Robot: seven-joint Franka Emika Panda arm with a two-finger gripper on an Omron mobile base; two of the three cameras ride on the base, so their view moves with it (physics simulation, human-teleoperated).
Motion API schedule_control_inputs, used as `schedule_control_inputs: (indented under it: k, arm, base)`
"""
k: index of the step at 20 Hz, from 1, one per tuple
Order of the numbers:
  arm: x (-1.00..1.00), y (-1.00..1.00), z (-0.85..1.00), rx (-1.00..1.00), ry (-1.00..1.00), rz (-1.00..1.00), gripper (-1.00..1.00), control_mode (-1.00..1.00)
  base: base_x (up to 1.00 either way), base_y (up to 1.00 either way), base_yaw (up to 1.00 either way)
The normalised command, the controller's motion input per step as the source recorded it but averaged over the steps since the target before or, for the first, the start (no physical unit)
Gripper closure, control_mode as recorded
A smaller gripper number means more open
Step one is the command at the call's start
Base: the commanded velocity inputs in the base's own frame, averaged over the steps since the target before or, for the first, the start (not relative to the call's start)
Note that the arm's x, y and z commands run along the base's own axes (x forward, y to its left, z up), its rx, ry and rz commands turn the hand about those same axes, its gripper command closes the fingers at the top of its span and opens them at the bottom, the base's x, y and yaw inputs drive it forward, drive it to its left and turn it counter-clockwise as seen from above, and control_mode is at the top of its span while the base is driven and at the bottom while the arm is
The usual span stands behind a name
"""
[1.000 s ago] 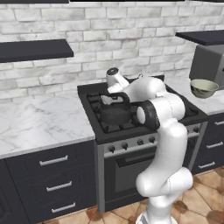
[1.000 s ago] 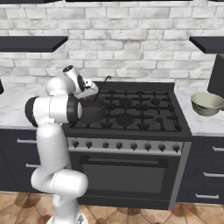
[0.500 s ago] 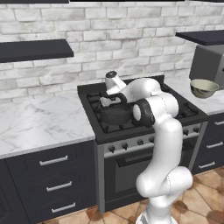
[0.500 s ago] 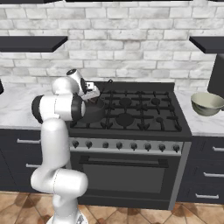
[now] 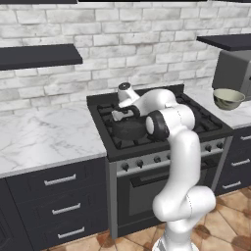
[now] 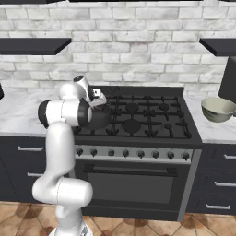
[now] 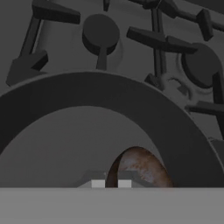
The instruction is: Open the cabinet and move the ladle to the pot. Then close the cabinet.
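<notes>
No readable text, label, brand or number appears anywhere; the stove knobs (image 6: 133, 154) at the centre of the frame may carry marks, too small to tell.

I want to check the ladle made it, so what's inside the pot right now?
Inside the pot, the hand view shows a brown rounded ladle bowl. Its handle is hidden, so whether the gripper holds it is unclear.

the pot (image 5: 128, 129) sits on the stove (image 5: 206, 122), with the ladle's bowl (image 7: 140, 168) inside it.
</notes>
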Motion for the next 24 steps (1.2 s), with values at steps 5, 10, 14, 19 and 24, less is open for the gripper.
schedule_control_inputs:
  k: [5,10,14,19,24]
  arm:
    - [0.25,0.0,-0.23,0.01,0.03,0.0,1.0,-1.0]
    - [0.3,0.0,-0.23,0.0,0.03,0.0,1.0,-1.0]
    - [0.31,0.0,-0.2,0.0,0.03,0.0,1.0,-1.0]
    - [0.14,0.1,-0.04,0.0,0.0,0.0,-1.0,-1.0]
    - [0.01,0.12,0.0,0.01,0.0,0.0,-1.0,-1.0]
  base:
    - [0.0,0.0,0.0]
    - [0.0,0.0,0.0]
    - [0.0,0.0,0.0]
    - [0.0,0.0,0.0]
    - [0.0,0.0,0.0]
